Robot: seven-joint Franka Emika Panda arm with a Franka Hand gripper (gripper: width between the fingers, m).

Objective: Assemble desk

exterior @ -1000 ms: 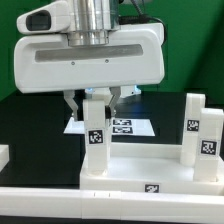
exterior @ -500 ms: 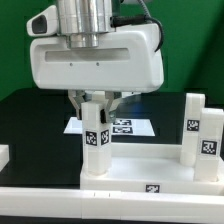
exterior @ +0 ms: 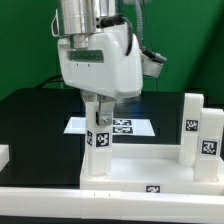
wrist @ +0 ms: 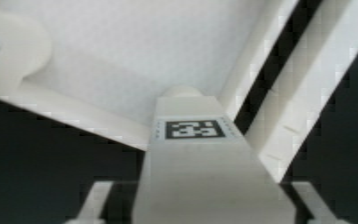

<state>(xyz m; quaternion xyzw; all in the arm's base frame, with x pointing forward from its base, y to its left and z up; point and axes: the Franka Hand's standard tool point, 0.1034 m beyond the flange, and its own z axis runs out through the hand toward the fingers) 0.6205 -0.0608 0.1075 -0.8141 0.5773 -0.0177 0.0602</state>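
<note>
Start at the exterior view's left: a small white block (exterior: 3, 155) sits at the frame edge on the black table (exterior: 35, 120), too cropped for you to tell what it is. Move inward and you meet the arm, hanging straight down from above with its wrist turned so the bulky white gripper (exterior: 99, 103) shows you its narrow face. Its fingers reach down on either side of the top of an upright leg (exterior: 98, 140), and they look clamped on that leg; the wrist view agrees, with the leg running up between the two finger tips (wrist: 101, 200) and its marker tag facing the camera.

That leg stands vertical at the tabletop's (exterior: 150, 170) corner on the exterior view's left, its foot down at the raised rim. Behind it, flat on the table, lies the marker board (exterior: 125, 127). Further right you see two more legs (exterior: 203, 128) standing upright, close together, at the tabletop's right corner, well apart from the gripper.
</note>
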